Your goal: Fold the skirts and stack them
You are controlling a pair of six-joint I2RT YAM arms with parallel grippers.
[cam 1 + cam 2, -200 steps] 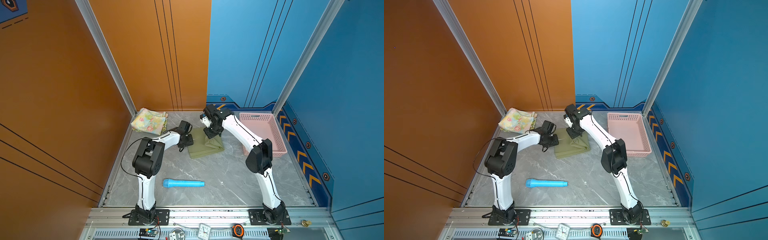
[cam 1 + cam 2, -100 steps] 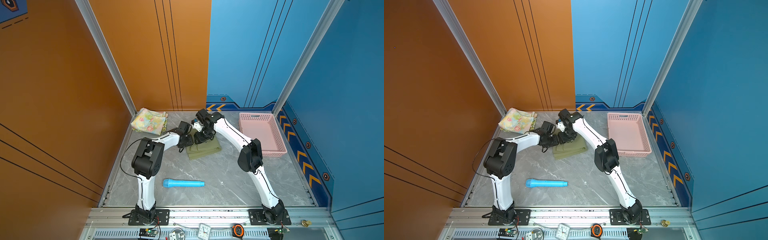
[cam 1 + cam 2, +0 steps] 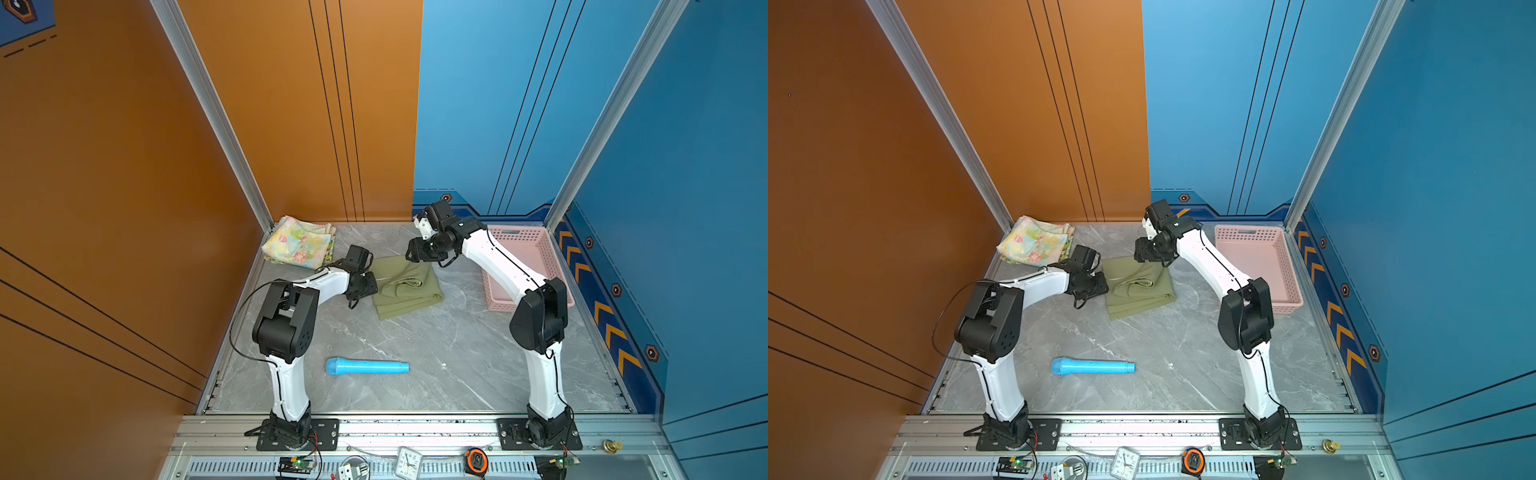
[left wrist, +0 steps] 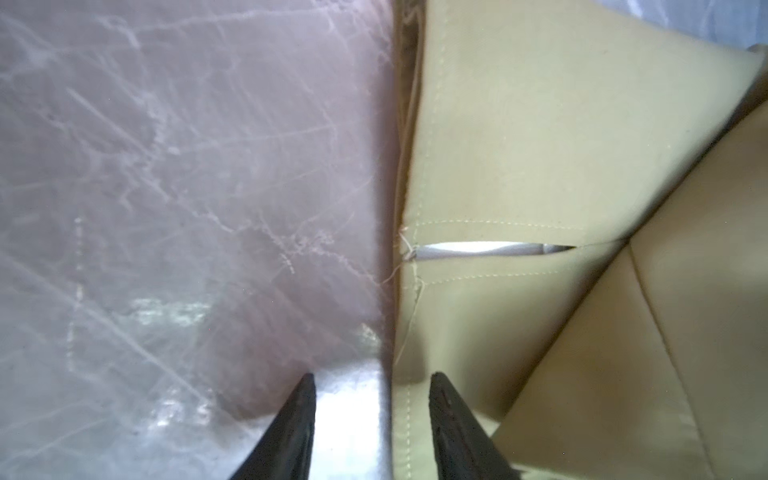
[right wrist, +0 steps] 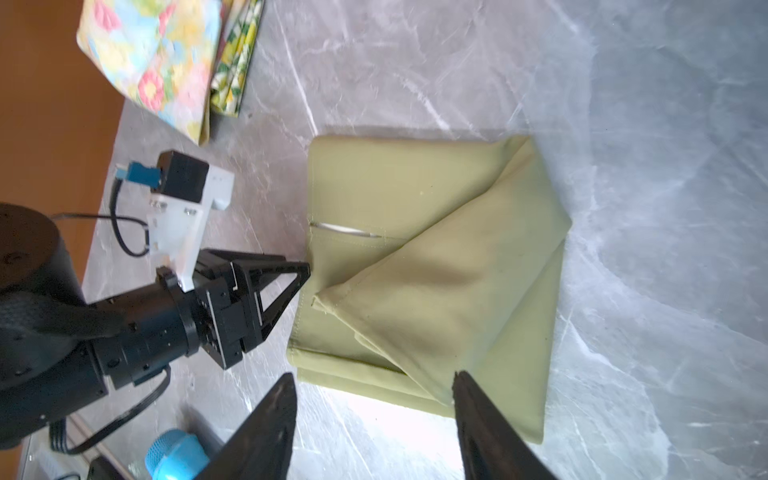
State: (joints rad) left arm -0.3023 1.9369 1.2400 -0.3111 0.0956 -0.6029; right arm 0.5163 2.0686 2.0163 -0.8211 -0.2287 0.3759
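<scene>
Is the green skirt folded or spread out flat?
Folded. The green skirt lies on the table as a compact stack of layers, with one flap laid diagonally across the top, a bit untidy.

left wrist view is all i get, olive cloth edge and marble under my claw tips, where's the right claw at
Observer: The right claw hovers open above the far edge of the olive skirt, holding nothing.
Operator: does the fold look neat from up there
Observer: No. In the right wrist view a top layer lies diagonally across the skirt, and the edges do not line up.
Operator: ok and where's the stack
Observer: The floral skirt lies in the back left corner on top of the lemon-print skirt, apart from the olive one.
</scene>
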